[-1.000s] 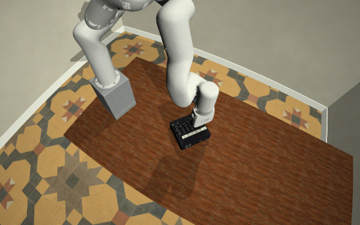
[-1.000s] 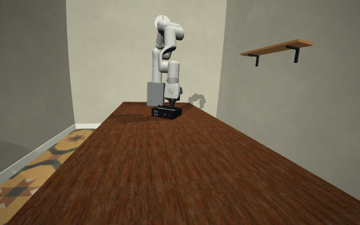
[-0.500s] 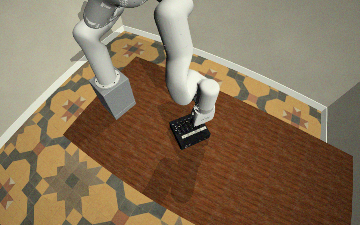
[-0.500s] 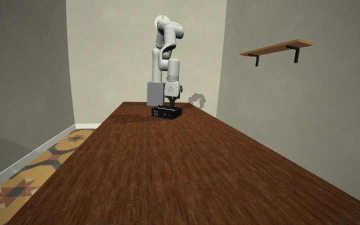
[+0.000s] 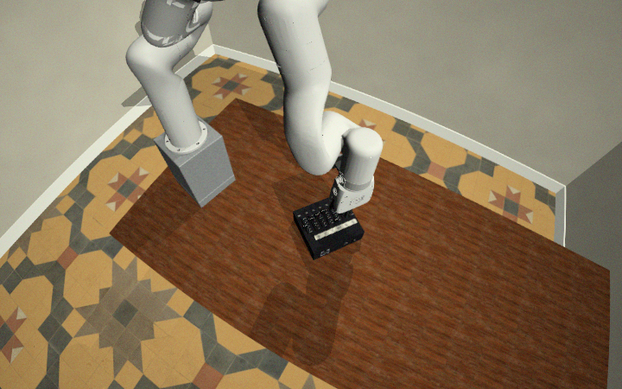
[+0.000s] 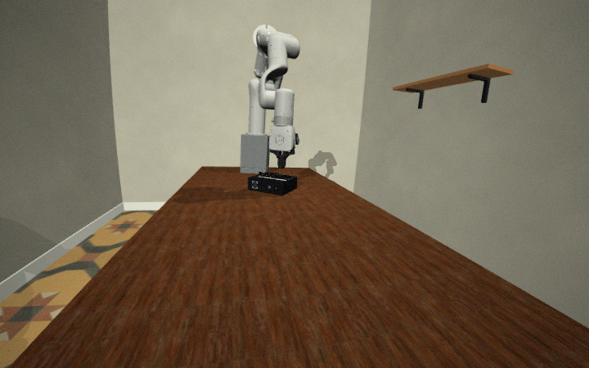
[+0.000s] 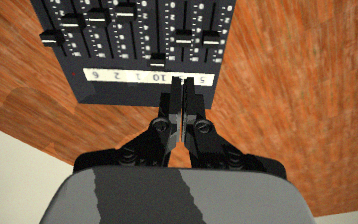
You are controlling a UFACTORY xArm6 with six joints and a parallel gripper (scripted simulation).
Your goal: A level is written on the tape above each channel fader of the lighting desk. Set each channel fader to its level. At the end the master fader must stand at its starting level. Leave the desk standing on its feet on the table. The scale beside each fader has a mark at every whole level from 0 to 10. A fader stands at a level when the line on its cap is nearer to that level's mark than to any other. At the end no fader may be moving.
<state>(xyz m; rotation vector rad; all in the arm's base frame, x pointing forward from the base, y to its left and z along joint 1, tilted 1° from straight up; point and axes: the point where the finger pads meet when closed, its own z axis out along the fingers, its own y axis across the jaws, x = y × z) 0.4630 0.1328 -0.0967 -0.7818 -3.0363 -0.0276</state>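
The black lighting desk stands on its feet on the wooden table; it also shows in the exterior view and at the top of the wrist view. A white tape strip with written numbers runs along one end of the fader slots. Several fader caps sit at different heights; one cap lies close to the tape, and two caps sit level with each other. My gripper is shut and empty. Its tips point down over the tape and hang a little above the desk.
The grey arm pedestal stands at the table's far corner behind the desk. A wooden shelf hangs high on the right wall. The table's edge runs close behind the desk, and tiled floor lies below.
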